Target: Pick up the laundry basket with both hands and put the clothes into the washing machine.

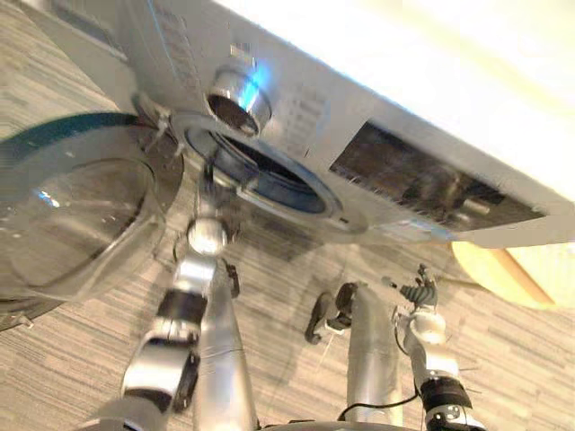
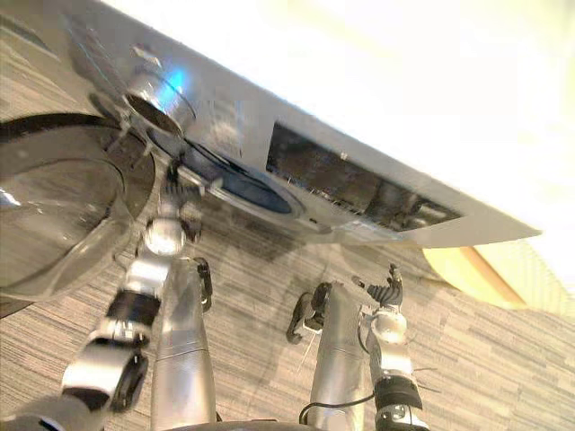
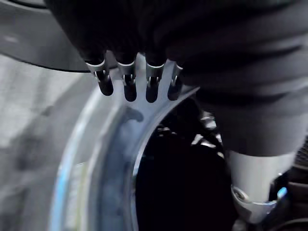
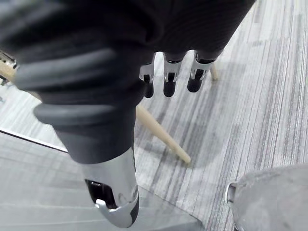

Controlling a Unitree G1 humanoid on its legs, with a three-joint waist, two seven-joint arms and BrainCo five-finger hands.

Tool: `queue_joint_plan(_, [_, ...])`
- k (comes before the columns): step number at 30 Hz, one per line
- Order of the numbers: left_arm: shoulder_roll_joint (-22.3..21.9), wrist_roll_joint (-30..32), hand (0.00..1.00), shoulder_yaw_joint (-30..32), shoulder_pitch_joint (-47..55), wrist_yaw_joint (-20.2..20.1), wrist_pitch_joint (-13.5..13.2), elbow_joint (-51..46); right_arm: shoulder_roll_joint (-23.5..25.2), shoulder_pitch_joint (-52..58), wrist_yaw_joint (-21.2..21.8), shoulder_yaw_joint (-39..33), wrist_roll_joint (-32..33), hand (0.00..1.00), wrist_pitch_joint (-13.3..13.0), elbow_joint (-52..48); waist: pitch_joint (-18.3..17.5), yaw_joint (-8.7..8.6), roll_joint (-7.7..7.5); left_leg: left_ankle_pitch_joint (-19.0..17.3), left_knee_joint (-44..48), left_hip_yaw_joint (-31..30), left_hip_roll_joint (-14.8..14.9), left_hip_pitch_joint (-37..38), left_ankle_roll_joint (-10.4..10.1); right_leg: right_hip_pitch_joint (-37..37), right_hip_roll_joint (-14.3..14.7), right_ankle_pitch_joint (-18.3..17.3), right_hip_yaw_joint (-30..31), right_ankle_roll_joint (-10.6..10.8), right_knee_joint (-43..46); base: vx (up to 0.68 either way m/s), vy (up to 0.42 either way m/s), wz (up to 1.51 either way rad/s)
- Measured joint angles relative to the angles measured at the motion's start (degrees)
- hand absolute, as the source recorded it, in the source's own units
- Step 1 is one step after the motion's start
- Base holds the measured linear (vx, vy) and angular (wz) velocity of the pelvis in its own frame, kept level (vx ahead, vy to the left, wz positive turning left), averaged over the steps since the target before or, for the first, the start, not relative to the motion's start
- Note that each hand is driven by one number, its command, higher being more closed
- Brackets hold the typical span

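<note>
The right robot hand (image 1: 420,294) is hanging relaxed and empty over the floor (image 1: 269,296). Farther on, the left robot hand (image 3: 151,84), fingers straight and empty, is hovering at the drum opening (image 1: 269,175) of the washing machine (image 1: 305,117), whose door (image 1: 81,215) is standing open. Where basket and clothes are lying I cannot tell, so the loading is probably unfinished. The left wrist view is looking into the dark drum; the eye views are not.

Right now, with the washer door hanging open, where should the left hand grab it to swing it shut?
Probably the door by its rim at the free edge, away from the drum opening, left hand coming from outside; the bulging glass offers nothing to curl round.
</note>
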Motion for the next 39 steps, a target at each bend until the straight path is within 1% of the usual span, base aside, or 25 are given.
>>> queue_joint_plan(3, [-2.63,0.46,0.0,3.52,6.67,-1.74,-0.25,5.58,-0.08,2.47,0.99,0.48,-1.53,0.0,0.03,3.11,-3.37,-0.1,1.8,2.02,-9.42,3.03,0.3,10.48,0.51,9.78,1.39,4.22,-0.67,1.4,-11.3,0.14,0.055,-0.17])
queue_joint_plan(8, [-2.68,1.91,0.0,7.91,10.31,-1.72,-0.63,13.71,0.03,4.53,2.29,1.19,-3.62,0.0,-0.09,7.71,-8.22,-0.27,4.41,4.08,-20.68,8.83,0.28,23.54,1.26,20.97,3.07,11.19,0.29,3.17,-27.21,0.1,0.087,-0.34])
queue_joint_plan(11, [-1.85,3.38,0.0,8.46,10.36,-1.8,-0.71,19.07,-0.82,3.84,3.21,1.14,-4.83,0.0,-0.2,15.32,-11.02,-0.52,4.59,7.63,-30.43,12.6,-1.34,30.38,1.65,25.93,3.95,17.06,2.33,3.92,-38.89,0.1,0.083,-0.44])
queue_joint_plan(12, [-1.69,3.86,0.0,8.46,10.24,-1.82,-0.71,19.51,-0.95,3.76,3.23,1.07,-4.95,0.0,-0.17,16.45,-11.08,-0.56,4.52,8.33,-32.13,13.5,-1.65,31.51,1.68,26.66,4.06,18.05,2.83,4.1,-40.76,0.09,0.062,-0.39])
queue_joint_plan(14, [-0.96,4.96,0.0,8.48,9.95,-2.33,-0.77,20.3,-2.04,2.5,3.48,1.06,-5.9,0.0,-0.17,19.96,-11.22,-0.7,4.53,10.12,-36.35,15.97,-2.16,34.0,1.81,28.26,5.23,22.27,4.71,4.41,-46.71,0.07,0.05,-0.51])
queue_joint_plan(16, [0.08,4.99,0.0,8.47,9.87,-2.78,-0.78,20.57,-2.91,1.08,3.89,1.07,-5.92,0.0,-0.16,21.87,-11.2,-0.72,4.52,10.42,-37.01,17.98,-1.98,34.3,1.96,28.16,6.05,24.78,6.57,4.45,-49.07,0.03,0.066,-0.6])
queue_joint_plan(19, [1.38,4.86,0.0,8.46,8.54,-2.72,-1.61,20.57,-4.05,0.2,3.88,2.61,-5.96,0.0,-0.28,22.95,-11.16,-1.9,4.44,10.47,-35.35,17.5,-1.95,33.72,2.19,27.18,6.19,26.79,7.38,4.29,-48.08,-0.05,0.042,-0.25])
queue_joint_plan(21, [1.41,4.83,0.0,8.51,7.6,-2.68,-1.87,20.51,-5.15,0.06,3.93,3.87,-5.97,0.0,-0.32,24.0,-11.27,-1.58,4.68,9.35,-36.14,15.61,-2.4,34.17,3.79,27.46,6.41,28.98,7.61,4.95,-48.69,-0.1,0.068,-0.1])
queue_joint_plan(22, [1.55,4.83,0.0,8.87,7.2,-2.59,-1.95,20.07,-5.19,0.09,3.92,3.79,-5.98,0.0,-0.28,24.35,-11.34,-1.63,4.62,9.16,-37.6,15.2,-2.2,34.07,4.26,29.12,6.46,29.68,7.77,5.77,-51.29,-0.13,0.054,0.22])
queue_joint_plan(23, [1.73,4.79,0.0,9.69,7.07,-2.48,-2.08,19.69,-4.79,0.32,4.09,4.0,-5.97,0.0,-0.21,24.44,-10.95,-1.89,4.64,10.3,-37.65,14.83,-2.77,34.24,4.21,28.45,6.28,24.23,7.7,5.13,-43.99,-0.1,0.044,0.37])
queue_joint_plan(24, [2.0,4.76,0.0,9.67,7.21,-2.36,-2.01,19.63,-4.78,0.43,4.16,4.26,-5.98,0.0,-0.18,24.79,-11.04,-1.63,4.27,10.8,-38.06,14.55,-3.43,34.6,4.35,28.83,6.34,22.13,7.7,5.12,-41.45,-0.05,0.019,0.43])
queue_joint_plan(25, [2.12,4.56,0.0,9.71,7.85,-1.6,-2.01,19.09,-4.95,-0.1,4.18,4.29,-5.97,0.0,-0.21,25.18,-11.49,-0.85,3.45,11.4,-38.19,14.38,-4.55,34.48,4.48,29.61,5.98,20.46,7.28,4.01,-42.37,-0.04,0.018,0.16])
queue_joint_plan(26, [2.08,4.45,0.0,9.78,7.92,-1.36,-1.99,18.56,-5.18,-0.83,4.16,4.3,-5.98,0.0,-0.3,25.27,-11.57,0.07,3.29,11.58,-38.19,14.73,-4.86,33.84,4.51,29.55,5.76,20.37,7.41,3.84,-44.04,-0.19,-0.019,0.07])
queue_joint_plan(27, [1.41,4.05,0.0,9.67,8.03,-1.09,-2.01,18.31,-5.82,-2.38,4.01,4.65,-5.96,0.0,-0.45,25.41,-11.42,1.42,3.94,12.85,-38.24,14.46,-5.08,30.96,4.78,29.65,6.03,20.24,7.19,3.63,-47.5,-0.24,-0.045,0.28])
queue_joint_plan(28, [0.18,3.52,0.0,9.3,7.2,-0.32,-2.02,17.54,-6.86,-4.47,3.64,4.84,-5.85,0.0,-0.47,25.05,-10.96,1.25,5.32,15.56,-39.58,12.41,-4.92,28.85,4.96,27.7,6.94,21.19,5.7,2.59,-47.5,-0.21,-0.039,0.53])
queue_joint_plan(29, [-0.11,3.18,0.0,8.88,6.74,-0.05,-2.09,17.3,-7.32,-4.94,3.36,4.82,-5.85,0.0,-0.46,24.54,-10.43,1.24,6.45,17.01,-40.73,11.37,-5.07,27.85,4.89,26.48,7.04,21.24,4.83,2.53,-46.69,-0.18,-0.025,0.78])
queue_joint_plan(30, [-1.32,2.4,0.0,8.09,6.28,0.05,-2.09,17.1,-8.02,-5.53,2.93,4.78,-5.85,0.0,-0.54,23.87,-9.52,1.64,8.53,19.6,-42.74,9.41,-5.12,26.6,4.42,24.25,7.3,20.9,3.11,1.98,-44.22,-0.22,-0.04,0.65])
queue_joint_plan(31, [-2.27,1.76,0.0,7.88,6.77,0.04,-2.3,16.81,-8.03,-5.96,2.92,4.68,-5.84,0.0,-0.53,23.79,-9.46,1.65,9.67,21.55,-44.71,8.1,-5.11,26.23,3.78,22.6,7.32,20.31,1.9,1.29,-41.87,-0.32,-0.092,0.65])
queue_joint_plan(32, [-3.14,1.27,0.0,7.92,7.74,0.06,-2.41,16.26,-7.8,-5.76,3.0,4.66,-5.83,0.0,-0.44,23.15,-9.98,1.43,10.69,22.86,-47.75,6.89,-5.1,26.5,2.4,21.37,7.35,19.66,0.43,0.7,-39.96,-0.29,-0.086,0.86])
queue_joint_plan(33, [-4.32,0.88,0.0,7.87,7.75,0.02,-2.35,16.1,-6.92,-3.96,2.89,3.27,-5.82,0.0,-0.34,19.98,-10.27,1.2,10.2,14.39,-51.44,8.26,-6.27,27.47,-1.37,21.31,5.31,19.85,-2.44,-0.28,-40.2,-0.21,-0.072,0.94])
queue_joint_plan(34, [-4.7,0.89,0.0,7.72,7.59,-0.01,-2.35,15.47,-6.24,-3.19,2.8,2.78,-5.81,0.0,-0.36,19.11,-9.66,1.2,8.05,12.48,-50.75,9.4,-7.03,27.35,-0.18,21.28,3.48,20.23,-3.19,-0.8,-40.88,-0.16,-0.044,1.01])
queue_joint_plan(35, [-4.72,0.9,0.0,7.14,7.34,-0.15,-2.52,14.19,-5.25,-3.03,2.72,2.13,-5.81,0.0,-0.35,18.74,-8.98,1.24,6.66,13.58,-43.04,10.81,-8.17,27.0,2.61,21.6,1.18,20.55,-3.42,-0.89,-40.5,-0.09,-0.074,0.63])
queue_joint_plan(36, [-4.85,0.92,0.0,7.11,7.88,-0.2,-2.63,13.43,-5.01,-2.7,2.65,2.08,-5.79,0.0,-0.23,18.36,-8.52,1.17,5.36,13.59,-35.42,11.0,-8.52,27.69,2.85,22.33,0.1,20.89,-3.87,-0.9,-40.63,-0.17,-0.132,0.58])
queue_joint_plan(37, [-5.63,0.94,0.0,7.09,8.64,-0.18,-2.75,12.67,-4.69,-0.73,2.66,2.08,-5.8,0.0,-0.44,16.68,-9.22,0.99,5.73,12.07,-29.29,11.0,-7.45,31.13,2.87,23.52,0.24,21.23,-5.25,-1.05,-41.36,-0.15,-0.099,0.42])
queue_joint_plan(39, [-6.25,0.94,0.0,6.74,8.73,-0.16,-3.03,12.23,-5.05,-0.45,2.6,1.21,-5.81,0.0,-0.45,17.17,-10.55,0.59,7.53,10.3,-31.19,10.6,-6.08,35.72,2.93,23.98,2.04,22.19,-6.31,-1.32,-43.44,-0.13,0.017,0.36])
